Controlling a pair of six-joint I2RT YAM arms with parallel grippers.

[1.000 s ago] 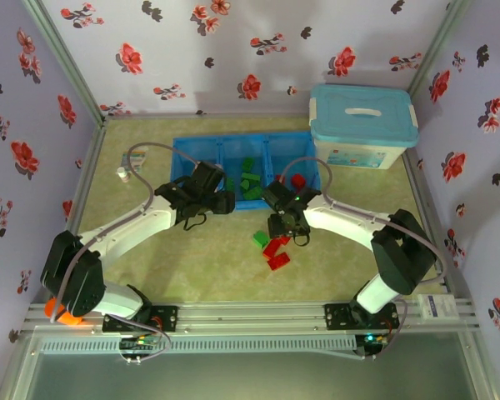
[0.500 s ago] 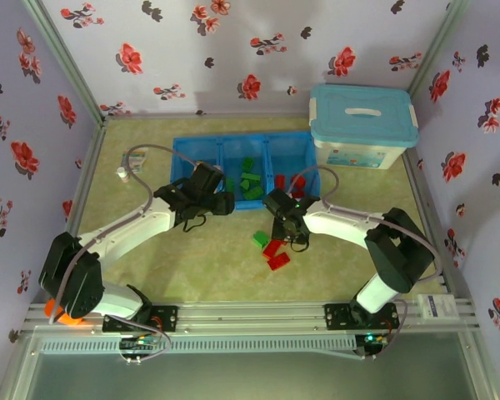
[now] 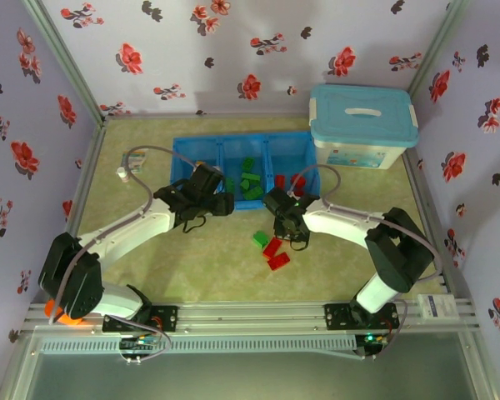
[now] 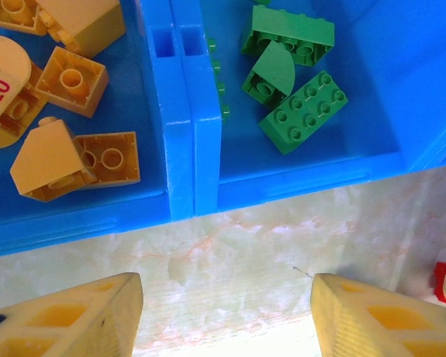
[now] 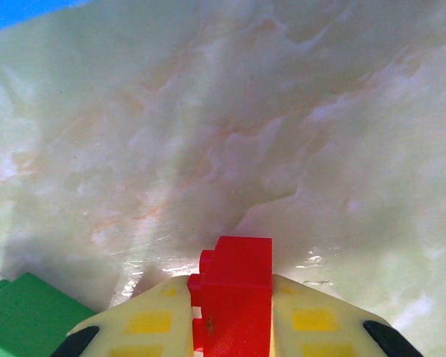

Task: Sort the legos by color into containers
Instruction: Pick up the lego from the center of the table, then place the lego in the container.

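Red lego pinched tight in right gripper. Lift clear of table, carry to rightmost container, release low. Left gripper gaping, empty.

Hard moulded plastic, smooth with a mild gloss: blue tray, green bricks, yellow-orange bricks, red brick. The surface is a pale marble-print sheet, smooth and faintly shiny with soft reflections; the fingers of the left gripper are cream plastic, finely ribbed, matt. The storage box is smooth plastic, frame rails bare brushed-looking metal, arm shells glossy white plastic, walls matt floral print, material unclear.
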